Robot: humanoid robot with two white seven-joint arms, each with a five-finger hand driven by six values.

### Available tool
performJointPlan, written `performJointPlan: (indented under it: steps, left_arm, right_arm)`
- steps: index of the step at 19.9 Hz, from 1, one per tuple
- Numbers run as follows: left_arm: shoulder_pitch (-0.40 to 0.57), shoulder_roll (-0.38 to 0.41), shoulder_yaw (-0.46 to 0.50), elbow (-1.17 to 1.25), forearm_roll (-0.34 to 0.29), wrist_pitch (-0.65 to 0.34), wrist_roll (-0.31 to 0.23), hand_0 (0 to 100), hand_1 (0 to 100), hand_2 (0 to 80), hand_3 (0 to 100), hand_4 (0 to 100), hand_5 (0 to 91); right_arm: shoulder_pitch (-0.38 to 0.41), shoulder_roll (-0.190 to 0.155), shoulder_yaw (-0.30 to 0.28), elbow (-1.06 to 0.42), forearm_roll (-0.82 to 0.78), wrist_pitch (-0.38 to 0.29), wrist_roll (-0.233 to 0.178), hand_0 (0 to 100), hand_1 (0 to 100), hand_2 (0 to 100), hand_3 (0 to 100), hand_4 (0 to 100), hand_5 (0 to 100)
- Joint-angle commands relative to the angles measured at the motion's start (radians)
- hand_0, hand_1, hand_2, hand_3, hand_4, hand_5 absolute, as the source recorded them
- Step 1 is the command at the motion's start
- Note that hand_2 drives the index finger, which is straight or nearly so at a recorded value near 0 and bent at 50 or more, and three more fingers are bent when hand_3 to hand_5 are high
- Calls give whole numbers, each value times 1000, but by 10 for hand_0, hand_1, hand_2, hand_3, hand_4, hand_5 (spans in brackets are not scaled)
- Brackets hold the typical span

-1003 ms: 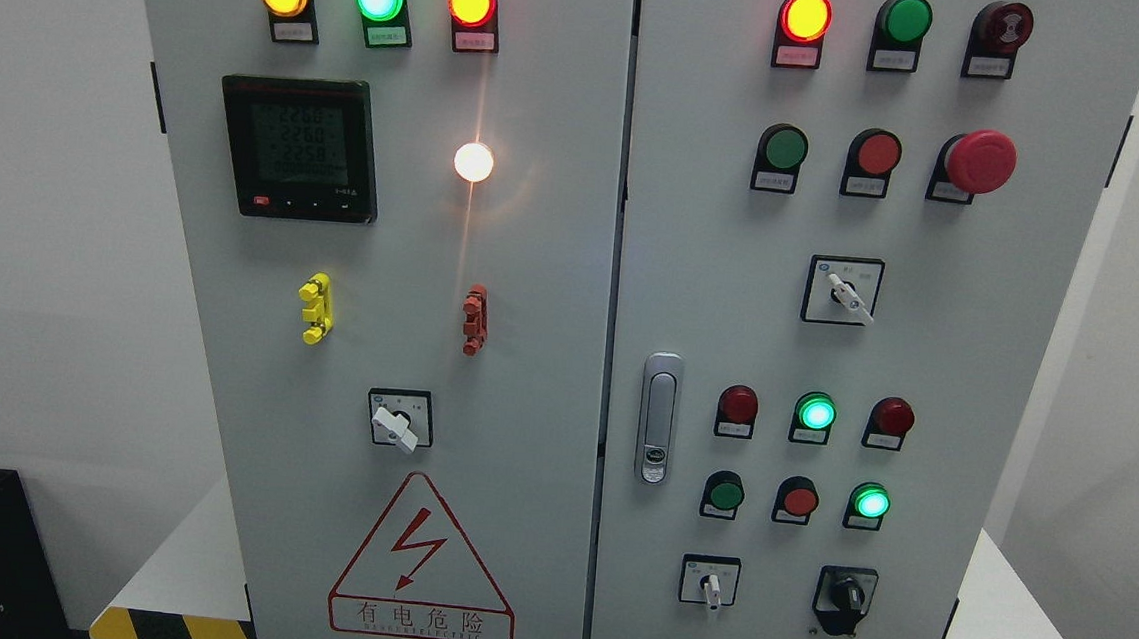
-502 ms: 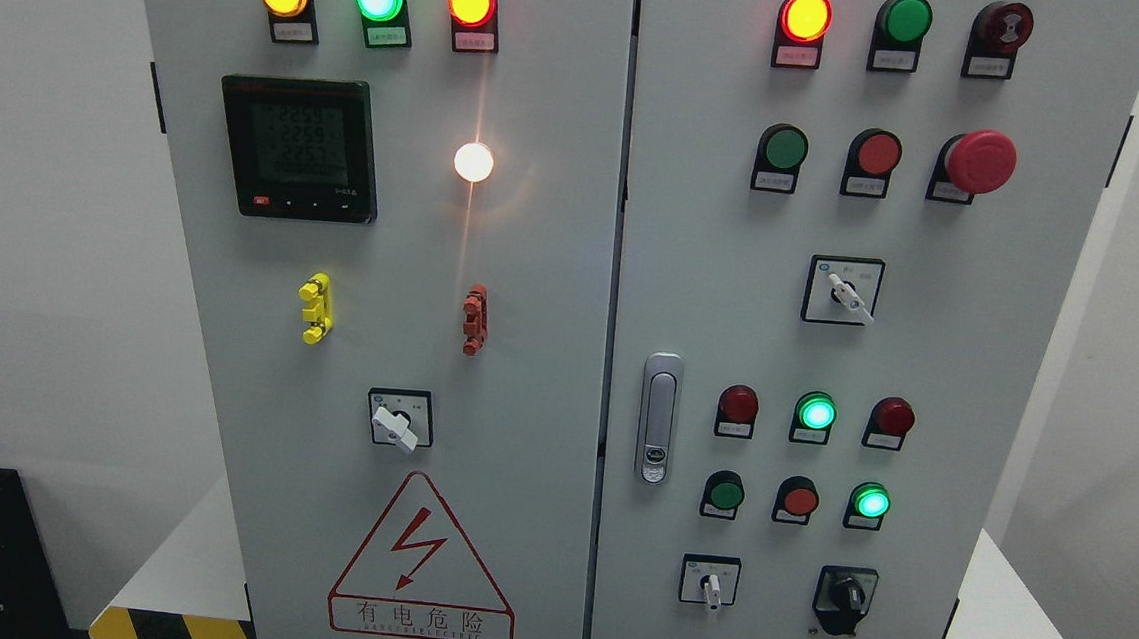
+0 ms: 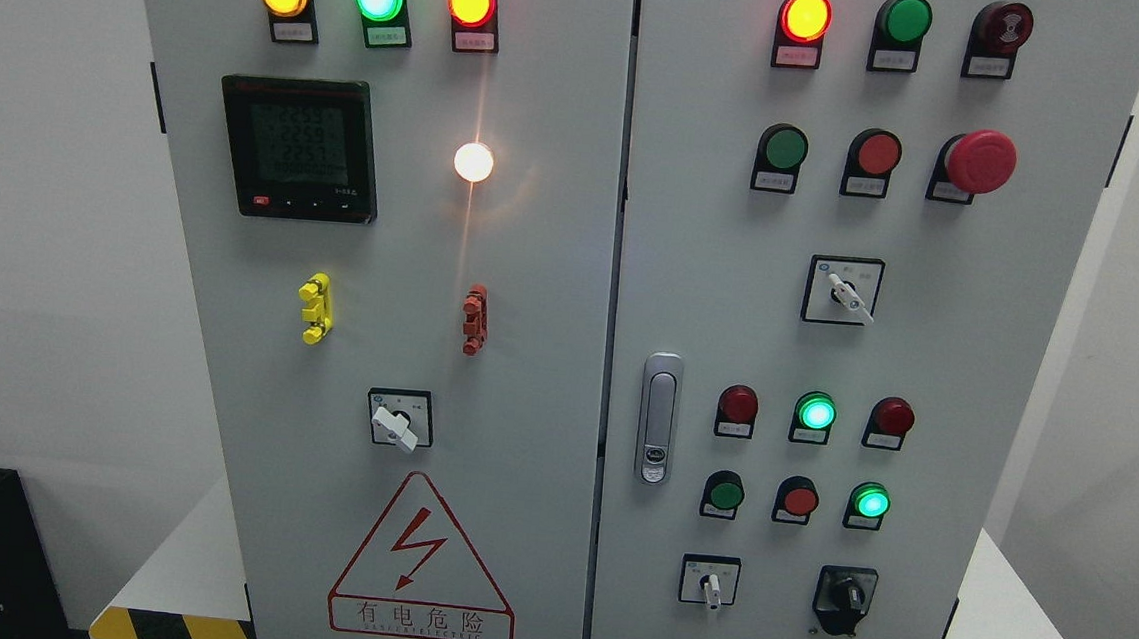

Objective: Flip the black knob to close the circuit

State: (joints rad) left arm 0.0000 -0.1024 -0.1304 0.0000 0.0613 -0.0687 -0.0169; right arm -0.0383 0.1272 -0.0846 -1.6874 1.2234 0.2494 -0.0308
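Note:
The black knob [image 3: 845,593] sits on a black plate at the lower right of the grey cabinet's right door [image 3: 691,298], with its handle pointing up and to the left. Neither of my hands nor arms shows in the head view. Nothing touches the knob.
White selector switches sit at the lower middle of the right door [image 3: 710,583], higher up on it [image 3: 844,291] and on the left door [image 3: 398,422]. A red mushroom button [image 3: 980,161] sticks out at the upper right. A metal door latch [image 3: 658,418] sits mid-panel. Lit lamps, a meter [image 3: 299,147] and a warning triangle [image 3: 422,562] fill the doors.
Only the digits on the meter display flicker. Nothing else has moved.

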Motion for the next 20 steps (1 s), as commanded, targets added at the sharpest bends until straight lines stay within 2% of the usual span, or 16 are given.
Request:
performJointPlan:
  steps: [1, 6, 8, 18, 20]
  left_arm:
    - [21, 0, 0, -23, 0, 0, 0, 120, 556, 0, 0, 0, 0]
    - [21, 1, 0, -23, 0, 0, 0, 120, 556, 0, 0, 0, 0]
    - [21, 1, 0, -23, 0, 0, 0, 120, 556, 0, 0, 0, 0]
    - [21, 0, 0, -23, 0, 0, 0, 120, 556, 0, 0, 0, 0]
    - [21, 0, 0, -23, 0, 0, 0, 120, 556, 0, 0, 0, 0]
  right_arm:
    - [-60, 6, -3, 0, 7, 8, 8, 0, 94, 857, 987, 847, 899]
    - [-90, 6, -12, 20, 7, 19, 11, 0, 98, 856, 986, 847, 899]
    - [-103, 6, -18, 25, 7, 19, 29, 0, 100, 856, 985, 848, 899]
    - [-118, 0, -30, 18, 7, 36, 37, 0, 104, 856, 985, 848, 899]
    - [-126, 0, -30, 17, 7, 37, 51, 0, 104, 855, 986, 848, 899]
